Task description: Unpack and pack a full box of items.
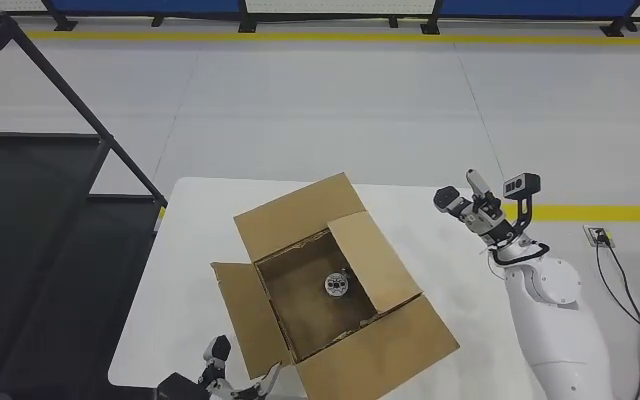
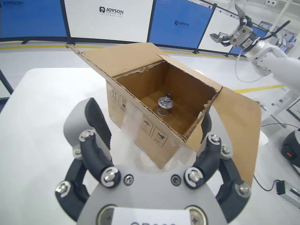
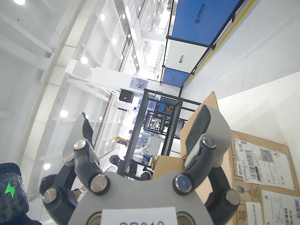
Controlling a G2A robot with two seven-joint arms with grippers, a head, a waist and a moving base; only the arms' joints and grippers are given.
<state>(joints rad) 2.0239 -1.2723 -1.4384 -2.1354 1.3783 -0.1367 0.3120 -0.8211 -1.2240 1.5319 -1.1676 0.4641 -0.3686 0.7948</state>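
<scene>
while the left claw (image 2: 149, 108) and the right claw (image 3: 143, 118) gape empty, one open box (image 1: 290, 215) holds one metal part (image 1: 336, 284).

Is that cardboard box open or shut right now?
Open. The cardboard box has its flaps spread outward, and the top view looks straight down to its floor, where one small metal part sits.

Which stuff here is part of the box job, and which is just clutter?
Job:
cardboard box, open
metal part on its floor
left gripper, open, beside the box
right gripper, open, raised off to one side

Lying about:
black rack
floor cable
partition panels
</scene>
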